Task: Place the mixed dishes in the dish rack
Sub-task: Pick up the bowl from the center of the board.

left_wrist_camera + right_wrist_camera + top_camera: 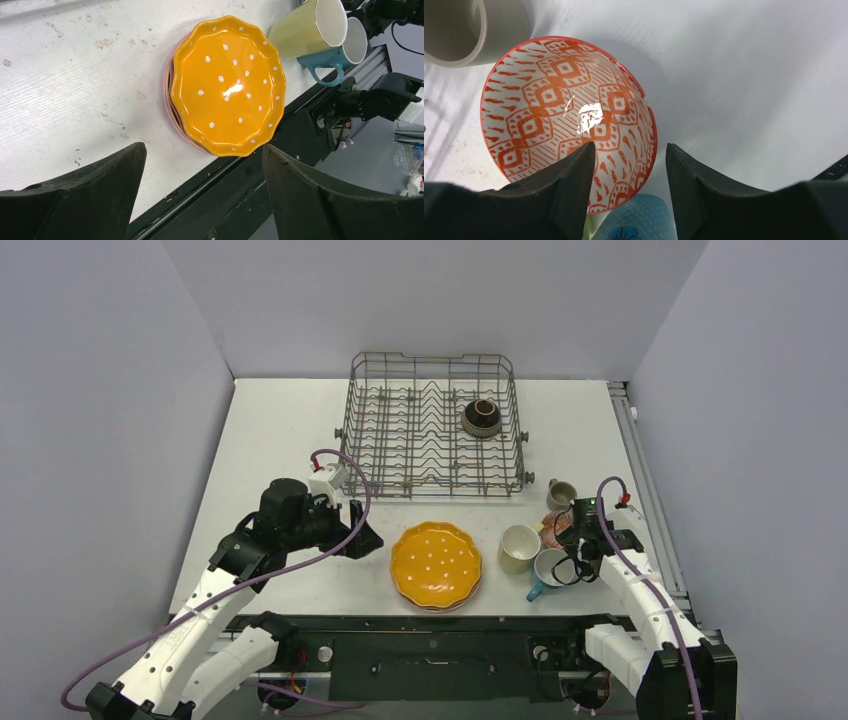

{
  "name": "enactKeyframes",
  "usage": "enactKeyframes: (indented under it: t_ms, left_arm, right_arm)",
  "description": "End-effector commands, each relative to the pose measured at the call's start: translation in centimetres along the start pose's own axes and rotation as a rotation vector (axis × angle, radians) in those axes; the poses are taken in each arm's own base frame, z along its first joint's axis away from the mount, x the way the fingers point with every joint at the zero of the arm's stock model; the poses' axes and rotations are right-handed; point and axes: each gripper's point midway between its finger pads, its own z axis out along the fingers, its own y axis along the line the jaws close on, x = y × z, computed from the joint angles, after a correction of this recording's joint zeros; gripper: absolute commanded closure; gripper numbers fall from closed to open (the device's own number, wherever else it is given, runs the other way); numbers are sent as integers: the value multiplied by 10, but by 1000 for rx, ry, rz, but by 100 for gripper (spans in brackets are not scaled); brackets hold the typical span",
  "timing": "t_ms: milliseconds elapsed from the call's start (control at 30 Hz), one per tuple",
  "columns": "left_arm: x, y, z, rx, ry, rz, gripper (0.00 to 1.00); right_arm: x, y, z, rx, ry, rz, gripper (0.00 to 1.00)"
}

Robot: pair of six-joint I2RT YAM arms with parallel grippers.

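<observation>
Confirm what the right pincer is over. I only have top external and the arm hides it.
Observer: A bowl, white inside with a red-orange diamond pattern. The right pincer straddles its rim, one finger inside and one outside.
Operator: Closed on it?
Observer: No. The jaws stand apart and the rim sits in the gap.
Operator: Left pincer?
Observer: The left pincer is open and empty. The orange plate lies ahead of it, with a pink plate edge showing underneath.
</observation>
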Motion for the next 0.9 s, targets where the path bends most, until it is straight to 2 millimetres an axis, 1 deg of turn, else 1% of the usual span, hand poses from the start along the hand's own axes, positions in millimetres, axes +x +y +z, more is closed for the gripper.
enactKeyframes:
  t_ms: [0,200,267,500,533,567,600,633,700,867]
  left_arm:
    - [-10,-6,-1,29,-44,14,17]
    - [-10,-5,0,24,-42,11,17]
    - [-10,-4,1,24,-39,10,16]
    - [-9,-3,1,20,-36,8,16]
    - [-9,-4,1,20,-37,8,16]
    - [-9,-3,1,19,-36,8,16]
    - [-9,-3,2,18,-35,7,16]
    - [-9,-3,2,17,-35,7,16]
    - [-9,-3,2,16,-34,7,16]
    - [-9,-3,2,16,-34,6,16]
  right_arm:
    - [0,5,9,-16,-3,34,51]
    - [3,2,14,-20,7,53,59]
    - [2,2,15,-24,8,60,63]
    - [0,-1,15,-33,11,72,83]
    - [0,-2,15,-32,12,75,88]
    - [0,-1,15,-36,14,74,91]
    - [1,-1,15,-38,14,75,97]
    - [0,-1,14,-45,12,75,100]
    - [-6,-5,13,-34,-1,98,100]
    - [-13,-9,7,-32,-26,91,100]
